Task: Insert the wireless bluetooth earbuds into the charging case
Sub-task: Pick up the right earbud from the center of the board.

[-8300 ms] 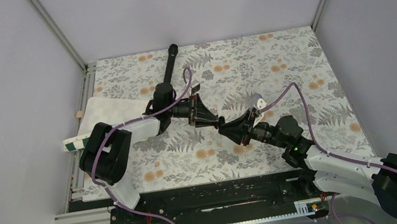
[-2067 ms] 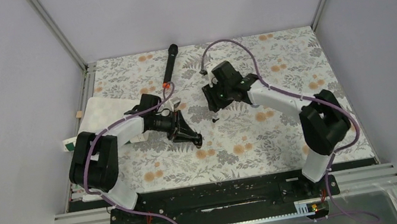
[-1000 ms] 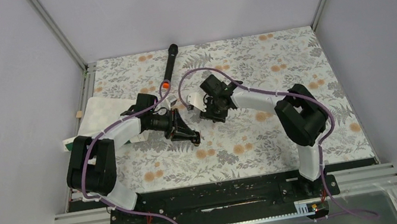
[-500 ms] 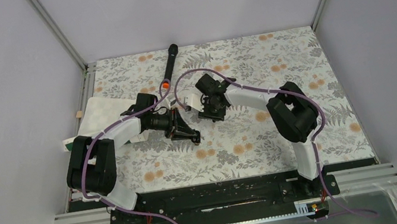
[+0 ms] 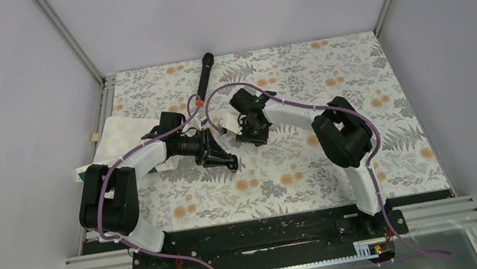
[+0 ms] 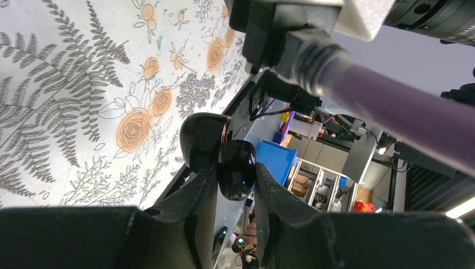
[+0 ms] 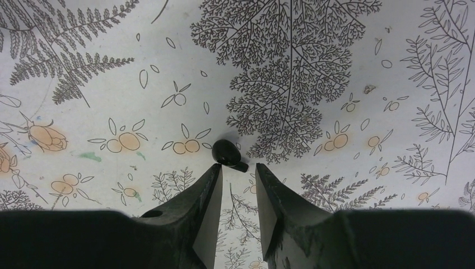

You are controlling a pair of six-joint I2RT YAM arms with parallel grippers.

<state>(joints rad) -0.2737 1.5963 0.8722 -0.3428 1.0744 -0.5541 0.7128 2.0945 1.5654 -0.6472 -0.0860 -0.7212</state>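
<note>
Near the middle of the table [image 5: 358, 86], a little toward its far edge, the right gripper [image 7: 237, 170] points down at one of the wireless bluetooth earbuds [image 7: 226, 152], which lies on the patterned cloth just beyond the fingertips, its stem angled toward the gap. The jaws stand narrowly parted with nothing between them. Closer to the left edge, the left gripper [image 6: 234, 180] is clamped on the charging case [image 6: 236, 163], held off the surface with what looks like its lid swung open beside it. The step in hand appears to be picking up this earbud. The next move likely calls for a small advance so both pads flank the body, not the stem, then a gentle squeeze; so small and rounded a piece could squirt sideways if caught off-centre. A second earbud is not visible in any view, and whether it already sits in the case cannot be told.
</note>
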